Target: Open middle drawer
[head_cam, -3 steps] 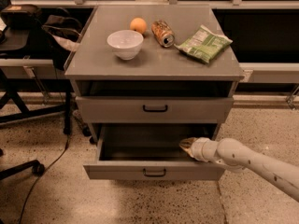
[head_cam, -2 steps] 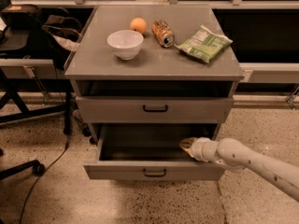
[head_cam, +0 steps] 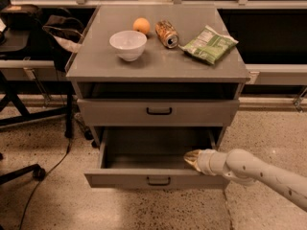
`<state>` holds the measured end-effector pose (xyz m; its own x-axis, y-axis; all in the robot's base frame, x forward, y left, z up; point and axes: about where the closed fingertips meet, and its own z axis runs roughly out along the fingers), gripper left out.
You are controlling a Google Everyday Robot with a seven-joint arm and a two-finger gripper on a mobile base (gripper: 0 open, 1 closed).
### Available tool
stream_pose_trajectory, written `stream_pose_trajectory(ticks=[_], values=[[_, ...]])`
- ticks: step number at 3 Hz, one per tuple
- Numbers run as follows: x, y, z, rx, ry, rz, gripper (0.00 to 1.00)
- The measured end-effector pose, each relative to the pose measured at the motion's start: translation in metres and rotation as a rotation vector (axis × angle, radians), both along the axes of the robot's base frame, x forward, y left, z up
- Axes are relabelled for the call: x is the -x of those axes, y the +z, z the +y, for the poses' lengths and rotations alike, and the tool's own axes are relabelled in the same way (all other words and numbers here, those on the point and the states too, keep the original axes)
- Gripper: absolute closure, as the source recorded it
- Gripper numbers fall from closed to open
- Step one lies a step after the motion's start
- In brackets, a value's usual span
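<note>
The middle drawer (head_cam: 158, 180), grey metal with a small dark loop handle, stands pulled well out of the cabinet, and its inside looks empty. My gripper (head_cam: 192, 159), on a white arm that comes in from the lower right, sits inside the drawer at its right side, just behind the front panel. The drawer above (head_cam: 159, 111) is closed. Any drawer below the open one is hidden by it.
On the cabinet top (head_cam: 96, 66) are a white bowl (head_cam: 128, 44), an orange (head_cam: 141, 26), a tipped can (head_cam: 167, 34) and a green snack bag (head_cam: 209, 44). An office chair and its base (head_cam: 29, 109) stand to the left. The floor is speckled.
My gripper has shifted slightly toward the drawer's front. The open drawer looks a touch further out. Nothing else has moved.
</note>
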<state>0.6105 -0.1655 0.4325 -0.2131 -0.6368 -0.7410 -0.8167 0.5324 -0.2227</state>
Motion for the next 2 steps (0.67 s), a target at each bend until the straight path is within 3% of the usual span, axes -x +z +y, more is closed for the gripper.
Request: stream_pose_trajectory(ticks=[2], values=[[0.069,0.007,0.001,-0.066,-0.027,-0.007,1.0]])
